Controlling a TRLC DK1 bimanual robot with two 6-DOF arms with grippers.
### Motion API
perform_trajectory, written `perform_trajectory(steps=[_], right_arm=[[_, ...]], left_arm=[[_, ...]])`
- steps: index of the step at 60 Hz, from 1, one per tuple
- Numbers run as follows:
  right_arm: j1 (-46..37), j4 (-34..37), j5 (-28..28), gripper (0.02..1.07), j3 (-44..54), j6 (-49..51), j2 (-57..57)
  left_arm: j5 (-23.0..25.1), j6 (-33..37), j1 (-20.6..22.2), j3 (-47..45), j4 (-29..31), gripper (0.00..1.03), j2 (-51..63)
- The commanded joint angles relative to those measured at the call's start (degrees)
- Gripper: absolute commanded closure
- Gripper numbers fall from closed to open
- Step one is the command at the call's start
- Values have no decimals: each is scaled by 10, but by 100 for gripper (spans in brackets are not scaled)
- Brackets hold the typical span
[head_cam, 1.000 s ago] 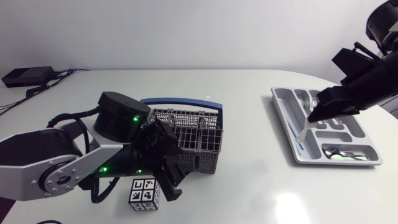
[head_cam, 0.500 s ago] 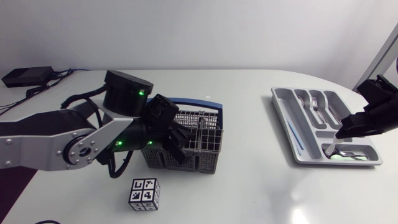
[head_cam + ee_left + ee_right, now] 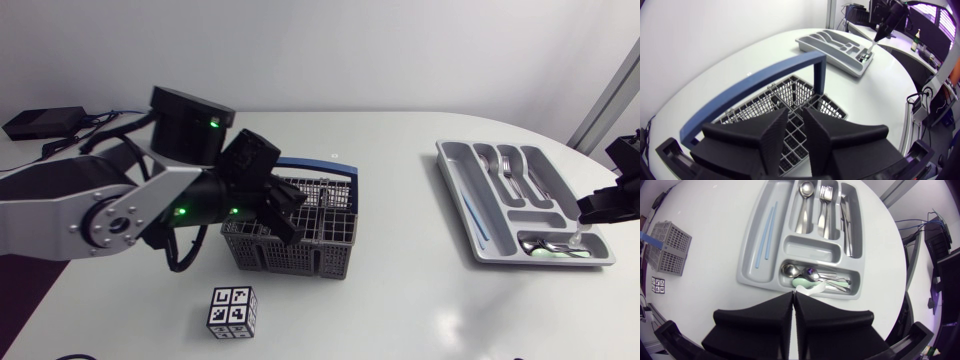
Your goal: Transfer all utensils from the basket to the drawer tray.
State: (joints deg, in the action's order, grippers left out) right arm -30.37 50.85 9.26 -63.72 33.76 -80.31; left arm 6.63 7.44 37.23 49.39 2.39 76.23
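Note:
The grey wire basket (image 3: 285,255) with a blue handle (image 3: 755,80) stands left of the table's middle. My left gripper (image 3: 293,222) hangs just above it, its fingers (image 3: 772,140) a narrow gap apart with only basket mesh (image 3: 835,107) showing between them. The grey drawer tray (image 3: 452,190) lies at the right, holding spoons, a fork and a knife. My right gripper (image 3: 588,214) is at the tray's near right corner, shut on a white utensil (image 3: 581,238) whose free end dips into the cross compartment among small spoons (image 3: 810,291).
A cube with black-and-white markers (image 3: 232,312) sits in front of the basket. Pale blue sticks (image 3: 766,235) lie in the tray's (image 3: 746,265) narrow side slot. A black box (image 3: 45,122) with cables rests at the far left.
My left arm rose and swung back from the basket's front to above it, its fingers drawing closer. My right arm carried the white utensil from the tray's middle to its near right corner.

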Motion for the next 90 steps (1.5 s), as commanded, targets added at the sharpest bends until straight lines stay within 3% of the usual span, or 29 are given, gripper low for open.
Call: perform_trajectory(steps=[1, 21, 34, 58, 84, 90], right_arm=[[-12, -29, -27, 101, 9, 15, -20], [-16, -175, -129, 101, 47, 25, -84], [22, -230, -156, 101, 87, 11, -123], [121, -220, -200, 101, 103, -59, -93], [148, -232, -251, 101, 113, -51, -57], [146, -269, -261, 101, 130, -36, -60]], left_arm=[[8, -11, -1, -5, 24, 78, -31], [56, 18, -32, -36, 86, 78, -59], [83, 42, -66, -64, 110, 79, -92], [108, 64, -110, -90, 132, 79, -134], [131, 84, -145, -115, 140, 79, -167], [131, 87, -148, -120, 140, 79, -171]])
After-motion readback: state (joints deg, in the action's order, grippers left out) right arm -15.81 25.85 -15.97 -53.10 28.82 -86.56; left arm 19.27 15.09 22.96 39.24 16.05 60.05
